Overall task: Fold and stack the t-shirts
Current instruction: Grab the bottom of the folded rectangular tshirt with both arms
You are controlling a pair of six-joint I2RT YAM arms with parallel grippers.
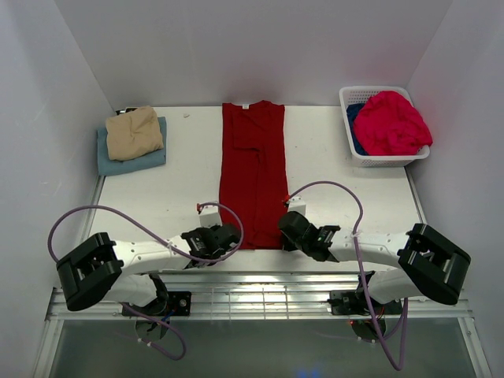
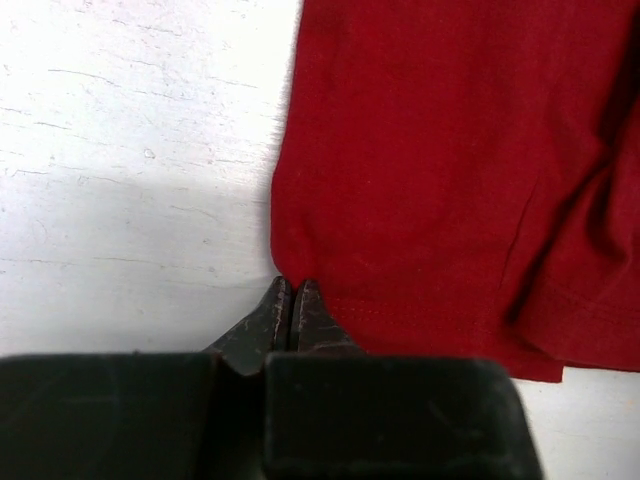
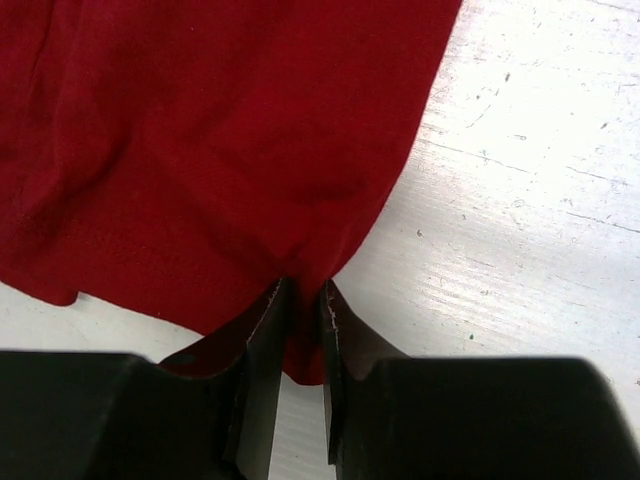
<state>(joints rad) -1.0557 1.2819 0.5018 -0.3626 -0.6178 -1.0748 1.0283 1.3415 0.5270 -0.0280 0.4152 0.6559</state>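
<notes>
1. Across the whole scene, a white bench (image 1: 339,185) is seen, with both arms mounted at its near edge.
2. In the middle of the bench, the dark red t-shirt (image 1: 252,169) is laid flat as a long narrow strip. Its sides are folded inward, its collar is at the far edge and its hem is at the near edge.
3. At the far right corner, a white lattice basket (image 1: 345,94) is placed, well apart from the dark red t-shirt.
4. Inside the basket, the bright pinkish-red t-shirt (image 1: 398,124) is bundled up and heaped above the rim.
5. At the far left corner, the tan t-shirt (image 1: 134,132) is stacked, folded, on top of the folded light blue t-shirt (image 1: 130,162).
6. Under the pinkish-red bundle, at the left side of the basket, a little of the deep blue t-shirt (image 1: 355,116) can be made out.
7. At the near left corner of the dark red t-shirt, the left end effector (image 2: 292,290) is lowered to the bench. Its jaws are pressed together, and the hem corner is pinched at their tips.
8. At the near right corner of the same hem, the right end effector (image 3: 305,292) is set. Its jaws are drawn to a narrow slit, and a fold of red cloth is gripped between them.
</notes>
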